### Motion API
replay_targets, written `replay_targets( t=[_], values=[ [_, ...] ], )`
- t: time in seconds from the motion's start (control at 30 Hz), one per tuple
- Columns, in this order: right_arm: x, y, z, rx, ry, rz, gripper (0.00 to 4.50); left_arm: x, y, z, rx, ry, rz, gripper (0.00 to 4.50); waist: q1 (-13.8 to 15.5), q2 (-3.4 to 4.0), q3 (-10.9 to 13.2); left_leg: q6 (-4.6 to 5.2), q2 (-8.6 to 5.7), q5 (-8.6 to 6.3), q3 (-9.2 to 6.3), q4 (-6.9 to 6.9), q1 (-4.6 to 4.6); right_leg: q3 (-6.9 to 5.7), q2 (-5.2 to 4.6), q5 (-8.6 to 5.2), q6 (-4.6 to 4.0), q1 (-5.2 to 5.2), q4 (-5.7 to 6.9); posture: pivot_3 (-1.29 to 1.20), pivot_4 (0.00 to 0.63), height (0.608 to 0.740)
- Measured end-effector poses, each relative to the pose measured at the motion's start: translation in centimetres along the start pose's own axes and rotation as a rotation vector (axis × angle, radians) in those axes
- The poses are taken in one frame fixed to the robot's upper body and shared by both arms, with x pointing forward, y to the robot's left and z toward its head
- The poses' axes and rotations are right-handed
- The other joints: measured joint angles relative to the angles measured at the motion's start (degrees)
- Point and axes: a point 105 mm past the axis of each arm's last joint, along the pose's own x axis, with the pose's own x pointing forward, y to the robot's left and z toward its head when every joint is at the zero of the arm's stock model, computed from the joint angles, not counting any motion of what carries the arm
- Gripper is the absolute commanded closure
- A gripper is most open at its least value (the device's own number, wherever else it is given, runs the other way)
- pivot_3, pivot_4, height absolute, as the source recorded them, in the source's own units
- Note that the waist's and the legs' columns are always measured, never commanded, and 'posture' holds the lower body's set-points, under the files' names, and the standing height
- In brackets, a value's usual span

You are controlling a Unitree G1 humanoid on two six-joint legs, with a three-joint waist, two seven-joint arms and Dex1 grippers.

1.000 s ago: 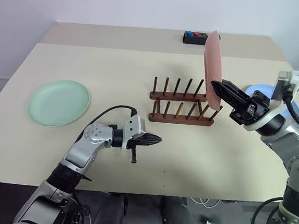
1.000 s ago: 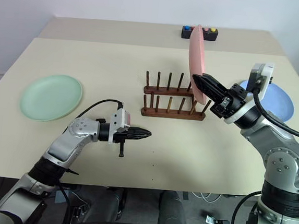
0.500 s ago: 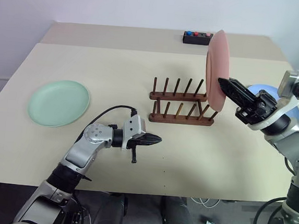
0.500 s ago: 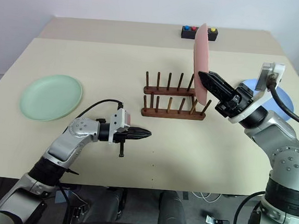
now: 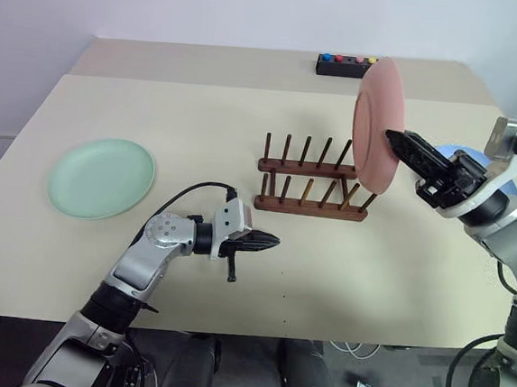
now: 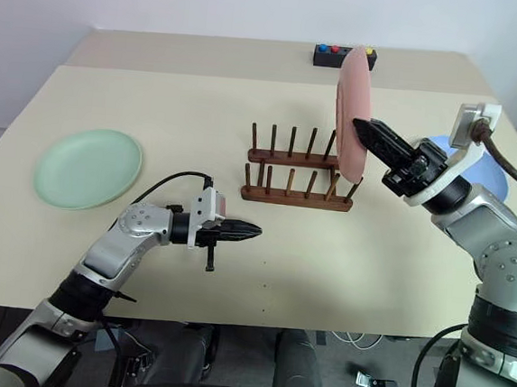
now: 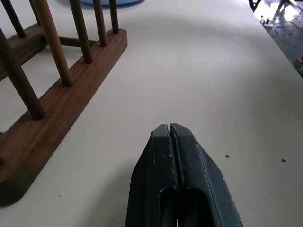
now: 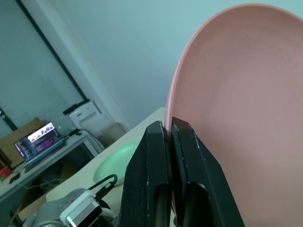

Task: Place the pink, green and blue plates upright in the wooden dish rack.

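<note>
Pink plate (image 5: 378, 124) has turned: a second ago it showed mostly its edge, and now its face shows more. It stands upright in the air over the right end of the rack (image 5: 314, 178), so it looks nearly ready to go down between the pegs. Right gripper (image 6: 365, 130) pinches its rim, reaching in from the right. Left gripper (image 5: 270, 242) is closed, empty, low and near. Green plate (image 5: 101, 177) lies far left. Blue plate (image 6: 495, 181) lies right.

Left tool (image 5: 274, 241) closed; right tool (image 5: 392, 135) raised, clamped.
</note>
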Motion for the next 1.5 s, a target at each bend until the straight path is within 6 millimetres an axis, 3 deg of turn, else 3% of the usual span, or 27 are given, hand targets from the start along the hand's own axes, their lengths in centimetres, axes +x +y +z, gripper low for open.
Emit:
replay_targets(
  t=[0.1, 0.2, 0.4, 0.77, 0.97, 1.07, 1.17, 1.23, 1.4, 1.5],
  values=[
    [0.0, 0.0, -0.1, 0.005, -0.005, 0.001, 4.46, 0.0, 0.0, 0.0, 0.000, 0.000, 0.003, 4.50, 0.01, 0.00, 0.00, 0.00, 0.00, 0.00, 0.00, 0.02, 0.00, 0.00, 0.00, 0.00, 0.00, 0.00, 0.01, 0.00, 0.150, 0.740],
    [-0.1, -0.2, -0.4, 0.015, -0.012, -0.005, 3.56, 0.0, 0.0, 0.0, 0.000, 0.000, 0.003, 4.50, 0.00, 0.00, 0.00, 0.00, 0.00, 0.00, 0.00, 0.02, 0.00, 0.00, 0.00, 0.00, 0.00, 0.00, 0.01, 0.00, 0.150, 0.740],
    [-0.4, -1.2, -0.7, -0.013, -0.017, -0.079, 0.55, 0.0, 0.1, 0.1, 0.005, -0.001, 0.002, 4.50, 0.01, 0.00, 0.00, 0.00, 0.00, 0.00, 0.00, 0.02, -0.01, 0.00, 0.00, 0.00, 0.01, -0.01, 0.01, 0.00, 0.150, 0.740],
    [-1.6, -3.1, 0.7, -0.254, -0.053, -0.250, 0.55, 0.2, 0.0, 0.2, 0.004, -0.008, -0.002, 4.50, 0.02, 0.00, 0.00, 0.00, 0.00, 0.00, 0.01, 0.01, -0.02, 0.00, 0.00, 0.00, 0.01, -0.02, 0.00, 0.00, 0.150, 0.740],
    [-2.6, -1.9, 2.8, -0.418, -0.107, -0.279, 0.55, 0.2, 0.0, 0.2, 0.003, -0.010, -0.001, 4.50, 0.06, 0.01, 0.00, 0.00, 0.00, 0.00, 0.01, 0.01, -0.03, 0.00, 0.00, 0.00, 0.01, -0.03, 0.00, 0.00, 0.150, 0.740],
    [-3.8, -0.8, 3.4, -0.578, -0.040, -0.293, 0.55, -0.2, 0.3, 0.7, -0.015, -0.028, 0.017, 4.50, 0.21, 0.01, 0.01, 0.00, 0.00, 0.00, 0.01, 0.01, -0.05, 0.00, 0.00, 0.00, 0.02, -0.04, 0.00, 0.00, 0.150, 0.740],
    [-4.6, 0.7, 2.6, -0.704, 0.107, -0.246, 0.50, -2.1, 1.8, 2.0, -0.062, -0.082, 0.093, 3.62, -0.01, 0.02, 0.00, 0.00, 0.00, 0.00, 0.01, 0.01, -0.03, 0.00, 0.00, -0.01, 0.02, -0.04, 0.02, 0.00, 0.150, 0.740],
    [-4.5, 1.9, 1.5, -0.741, 0.194, -0.177, 0.50, -3.8, 3.2, 3.0, -0.086, -0.118, 0.169, 2.64, -0.33, 0.03, 0.01, 0.00, 0.03, 0.00, 0.02, 0.02, 0.00, 0.01, 0.02, 0.00, 0.01, -0.04, 0.05, 0.00, 0.150, 0.740],
    [-1.7, 5.6, -1.4, -0.799, 0.299, 0.072, 0.50, -8.3, 8.0, 5.3, -0.081, -0.187, 0.451, 0.08, -0.15, 0.00, 0.01, -0.01, 0.03, 0.00, 0.02, 0.08, 0.02, 0.00, 0.02, 0.00, 0.02, 0.01, 0.05, 0.00, 0.150, 0.740],
    [-0.2, 6.0, -3.4, -0.837, 0.360, 0.150, 0.50, -11.1, 11.3, 4.5, -0.087, -0.142, 0.693, 0.08, 0.04, -0.04, 0.02, -0.01, 0.01, 0.01, 0.02, 0.07, -0.01, -0.01, 0.00, 0.01, 0.03, 0.01, -0.02, 0.00, 0.150, 0.740]
  ],
)
